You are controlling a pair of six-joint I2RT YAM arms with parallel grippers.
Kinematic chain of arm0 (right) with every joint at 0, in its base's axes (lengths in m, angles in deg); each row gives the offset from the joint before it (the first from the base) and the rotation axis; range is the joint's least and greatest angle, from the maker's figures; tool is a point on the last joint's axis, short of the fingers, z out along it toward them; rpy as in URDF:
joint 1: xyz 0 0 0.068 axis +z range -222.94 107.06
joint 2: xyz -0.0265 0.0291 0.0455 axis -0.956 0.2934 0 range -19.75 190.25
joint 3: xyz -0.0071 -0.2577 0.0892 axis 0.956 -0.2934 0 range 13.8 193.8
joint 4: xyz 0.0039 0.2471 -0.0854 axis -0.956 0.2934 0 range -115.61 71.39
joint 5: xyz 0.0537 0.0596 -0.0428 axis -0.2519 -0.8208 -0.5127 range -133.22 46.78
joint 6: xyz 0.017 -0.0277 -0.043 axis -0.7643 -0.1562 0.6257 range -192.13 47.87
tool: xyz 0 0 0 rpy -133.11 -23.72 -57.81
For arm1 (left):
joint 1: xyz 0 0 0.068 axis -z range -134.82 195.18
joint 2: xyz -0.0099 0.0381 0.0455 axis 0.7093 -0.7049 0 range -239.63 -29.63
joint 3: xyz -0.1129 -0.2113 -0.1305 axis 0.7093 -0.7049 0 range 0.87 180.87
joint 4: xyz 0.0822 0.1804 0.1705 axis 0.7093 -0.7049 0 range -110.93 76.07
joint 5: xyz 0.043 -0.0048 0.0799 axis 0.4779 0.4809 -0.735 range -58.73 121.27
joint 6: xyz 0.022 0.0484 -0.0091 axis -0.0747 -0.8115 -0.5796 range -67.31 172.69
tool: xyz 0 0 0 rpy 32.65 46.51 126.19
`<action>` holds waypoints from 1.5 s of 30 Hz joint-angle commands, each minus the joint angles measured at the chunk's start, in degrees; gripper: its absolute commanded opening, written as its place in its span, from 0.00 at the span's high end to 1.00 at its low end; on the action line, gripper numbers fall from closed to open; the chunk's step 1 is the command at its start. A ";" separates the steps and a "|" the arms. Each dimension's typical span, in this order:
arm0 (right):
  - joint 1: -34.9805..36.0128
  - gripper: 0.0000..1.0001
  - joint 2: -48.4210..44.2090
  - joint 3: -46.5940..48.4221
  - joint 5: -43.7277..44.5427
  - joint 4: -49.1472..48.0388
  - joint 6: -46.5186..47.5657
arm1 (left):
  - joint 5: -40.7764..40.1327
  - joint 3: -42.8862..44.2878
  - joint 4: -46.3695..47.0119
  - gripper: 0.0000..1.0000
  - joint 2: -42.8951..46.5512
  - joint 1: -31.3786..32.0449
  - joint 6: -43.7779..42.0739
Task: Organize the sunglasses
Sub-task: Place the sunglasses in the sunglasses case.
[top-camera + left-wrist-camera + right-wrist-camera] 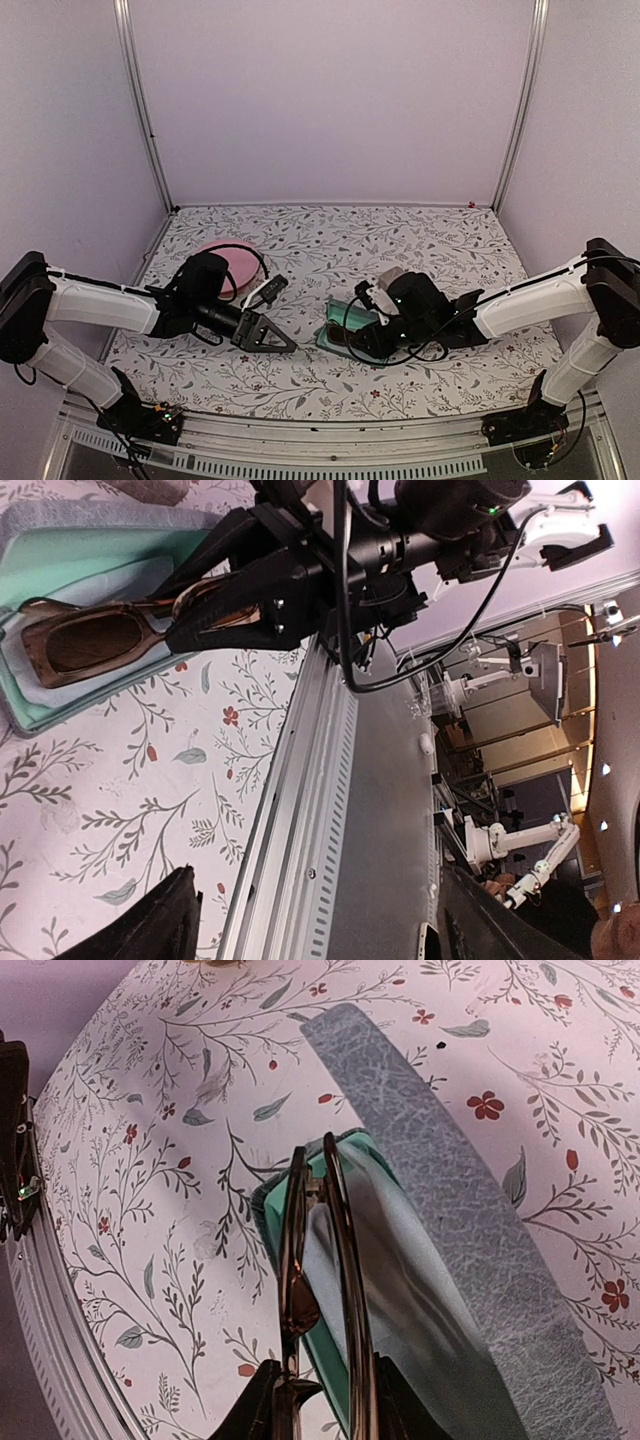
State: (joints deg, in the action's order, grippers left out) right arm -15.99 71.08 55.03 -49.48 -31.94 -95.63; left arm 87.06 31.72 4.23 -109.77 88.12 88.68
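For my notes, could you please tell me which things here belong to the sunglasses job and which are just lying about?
Job: dark-framed sunglasses; right end effector gripping them; blue-grey case.
Lying about: pale cloth beneath the sunglasses; round pink object.

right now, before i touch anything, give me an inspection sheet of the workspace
surface: floral table cover, lying flat
job's things: dark-framed sunglasses, folded, over a pale blue cloth in an open teal-lined case; no second pair seen
clutter: pink round object behind the left arm
grippers: left gripper open and empty; right gripper shut on the sunglasses
cables: black cable looping over the pink object; another loops at the right wrist
surroundings: plain walls, metal frame posts; other robot arms beyond the front rail
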 commanded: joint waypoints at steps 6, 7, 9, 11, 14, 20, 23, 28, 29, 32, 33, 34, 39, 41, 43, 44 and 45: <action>-0.93 0.69 1.58 -0.98 -1.00 -3.43 -1.24 | -0.16 -1.03 0.30 0.18 0.51 -0.66 -0.87; -0.91 0.69 1.79 -0.98 -1.03 -3.45 -1.24 | -0.16 -1.01 0.30 0.18 0.51 -0.68 -0.88; -1.00 0.67 2.14 -0.92 -1.10 -3.43 -1.43 | -0.06 -1.04 0.38 0.18 0.56 -0.72 -0.91; -1.00 0.66 2.44 -0.89 -1.11 -3.43 -1.57 | -0.02 -1.01 0.39 0.18 0.60 -0.67 -0.91; -0.99 0.64 2.89 -0.81 -1.28 -3.35 -1.65 | -0.05 -1.05 0.39 0.18 0.66 -0.66 -0.91; -1.04 0.62 3.00 -0.73 -0.93 -2.72 -1.48 | -0.07 -1.19 0.56 0.18 0.73 -0.72 -0.68; -1.03 0.60 2.51 -0.48 -0.57 -1.84 -1.07 | -0.07 -1.23 0.74 0.18 0.61 -0.67 -0.52; -0.94 0.55 0.98 0.63 -0.15 0.84 0.18 | -0.07 -1.23 1.15 0.18 0.28 -0.66 -0.45; -0.96 0.54 0.67 0.99 0.11 1.67 0.43 | -0.07 -1.23 1.22 0.18 0.15 -0.71 -0.43; -0.58 0.49 -0.52 1.83 1.06 4.09 1.49 | 0.17 -1.45 1.97 0.18 -0.14 -0.68 -0.03; -0.35 0.48 -0.89 2.05 1.38 4.80 1.80 | 0.19 -1.51 2.24 0.18 -0.12 -0.67 0.17; -0.08 0.47 -1.16 2.27 1.69 5.44 2.00 | 0.20 -1.58 2.32 0.18 -0.11 -0.66 0.19; 1.67 0.44 -2.04 3.61 4.26 8.88 2.80 | 0.30 -1.65 2.45 0.18 -0.19 -0.63 0.25; 2.72 0.42 -2.06 4.28 5.97 10.92 3.18 | 0.31 -1.67 2.50 0.18 -0.06 -0.65 0.25; 4.33 0.41 -2.01 5.37 8.65 13.31 3.72 | 0.37 -1.67 2.50 0.18 -0.10 -0.65 0.34; 5.43 0.40 -1.85 6.07 10.56 14.67 3.86 | 0.38 -1.67 2.58 0.18 -0.04 -0.64 0.36; 6.24 0.39 -1.61 6.72 11.97 16.67 4.22 | 0.34 -1.67 2.59 0.18 -0.08 -0.60 0.44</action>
State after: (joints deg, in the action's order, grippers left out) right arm -12.86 70.51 58.68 -44.32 -22.30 -93.08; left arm 87.14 30.80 5.32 -109.77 88.12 88.98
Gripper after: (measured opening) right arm 0.592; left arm 0.820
